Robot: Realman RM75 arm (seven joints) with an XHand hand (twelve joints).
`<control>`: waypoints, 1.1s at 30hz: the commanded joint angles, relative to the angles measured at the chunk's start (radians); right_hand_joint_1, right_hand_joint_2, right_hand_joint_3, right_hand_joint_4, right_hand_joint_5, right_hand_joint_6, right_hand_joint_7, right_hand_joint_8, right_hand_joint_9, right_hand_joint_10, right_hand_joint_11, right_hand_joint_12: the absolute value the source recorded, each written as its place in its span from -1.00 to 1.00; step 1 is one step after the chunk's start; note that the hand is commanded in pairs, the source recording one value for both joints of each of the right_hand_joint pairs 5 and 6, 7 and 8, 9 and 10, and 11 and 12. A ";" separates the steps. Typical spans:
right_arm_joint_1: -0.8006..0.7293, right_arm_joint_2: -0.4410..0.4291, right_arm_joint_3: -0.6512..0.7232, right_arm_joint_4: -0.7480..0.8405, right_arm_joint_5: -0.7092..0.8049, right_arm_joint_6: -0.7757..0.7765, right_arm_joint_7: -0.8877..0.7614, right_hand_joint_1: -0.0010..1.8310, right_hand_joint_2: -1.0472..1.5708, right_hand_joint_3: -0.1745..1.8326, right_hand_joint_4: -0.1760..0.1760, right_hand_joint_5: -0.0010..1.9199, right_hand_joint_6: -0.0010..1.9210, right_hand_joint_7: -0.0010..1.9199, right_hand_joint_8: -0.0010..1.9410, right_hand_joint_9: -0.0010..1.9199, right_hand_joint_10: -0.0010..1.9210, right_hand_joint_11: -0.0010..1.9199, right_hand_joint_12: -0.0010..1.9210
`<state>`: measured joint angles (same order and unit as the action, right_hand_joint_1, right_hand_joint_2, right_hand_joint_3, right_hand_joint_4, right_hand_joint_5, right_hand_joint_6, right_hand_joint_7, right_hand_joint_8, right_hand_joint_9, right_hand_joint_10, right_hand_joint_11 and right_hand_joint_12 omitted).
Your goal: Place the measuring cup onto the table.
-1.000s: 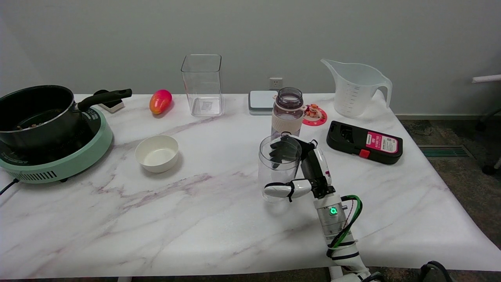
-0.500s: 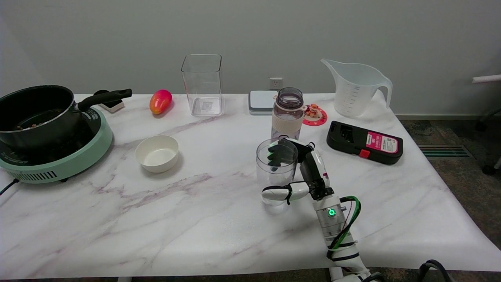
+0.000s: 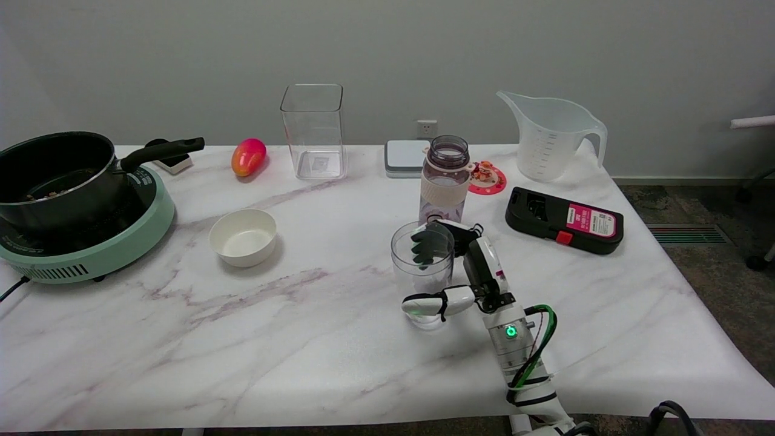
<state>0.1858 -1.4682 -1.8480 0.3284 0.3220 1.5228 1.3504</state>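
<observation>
One hand (image 3: pixel 463 275) grips clear measuring cup (image 3: pixel 422 266), upright.

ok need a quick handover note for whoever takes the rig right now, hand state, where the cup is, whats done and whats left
Right hand: holds the clear measuring cup upright, fingers on its far side, thumb across its lower front.
Cup: low over the marble table, in front of the water bottle; from this view I cannot tell whether its base touches the table.
Done: cup brought to its spot near the table's middle.
Left: make sure it is seated, open the hand, draw back without bumping the bottle behind.
</observation>
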 commanded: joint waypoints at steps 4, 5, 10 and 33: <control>-0.001 0.004 0.000 -0.015 -0.009 0.006 -0.013 0.29 1.00 -0.61 0.00 1.00 1.00 1.00 0.98 0.99 0.99 0.86 0.86; -0.002 0.005 0.000 -0.015 -0.009 0.006 -0.013 0.27 1.00 -0.60 0.00 1.00 1.00 1.00 0.98 0.97 0.97 0.85 0.85; -0.004 0.006 0.000 -0.015 -0.009 0.005 -0.013 0.24 0.85 -0.30 0.00 0.87 0.87 1.00 0.98 0.75 0.75 0.71 0.71; 0.020 0.010 0.001 -0.035 -0.008 0.001 -0.081 0.32 0.61 -0.05 0.00 0.50 0.50 0.90 0.88 0.60 0.60 0.53 0.53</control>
<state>0.1888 -1.4621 -1.8481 0.3105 0.3130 1.5236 1.3219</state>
